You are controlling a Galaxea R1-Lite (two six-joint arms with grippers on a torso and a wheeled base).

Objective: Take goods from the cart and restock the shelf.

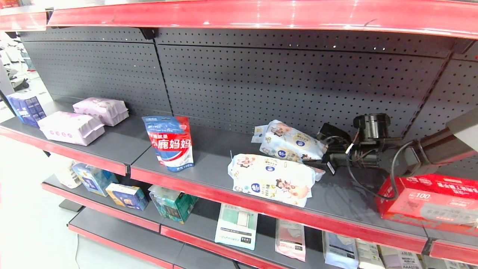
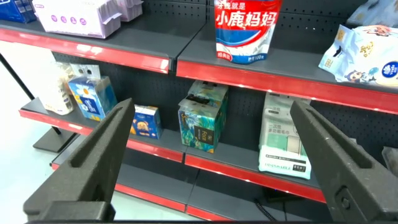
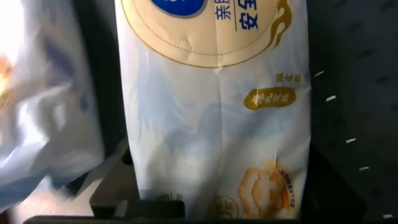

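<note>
Red trim runs along the front lip of the dark metal shelf [image 1: 209, 149], with black pegboard [image 1: 283, 82] behind it. On the right side of that shelf the right gripper [image 1: 318, 150] is at the end of the rear wipes pack [image 1: 286, 142], a white printed soft pack lying tilted close to the pegboard. From the right wrist view the same pack [image 3: 211, 124] sits between the dark fingers [image 3: 115, 190], one on each side, so it looks pinched between them, though I can't be sure how firmly, nor whether the pack rests fully on the shelf. Just in front of it lies the front wipes pack [image 1: 272, 180], flat and near the shelf edge, its corner nearly meeting the rear one. A red tissue box [image 1: 429, 203] sits further right, under the arm's cable. Left of the wipes, well apart, a blue and red pouch [image 1: 170, 144] stands upright, and beyond it two lilac packs [image 1: 71, 127] lie one behind the other, with a blue box [image 1: 26, 108] at the far end.

The left gripper [image 2: 211, 106] hangs lower, out in front of the shelving, its fingers [image 2: 106, 162] spread wide with nothing between them. Past it a green box [image 2: 202, 115] and a white pouch [image 2: 285, 140] stand on the lower shelf [image 2: 249, 167].
</note>
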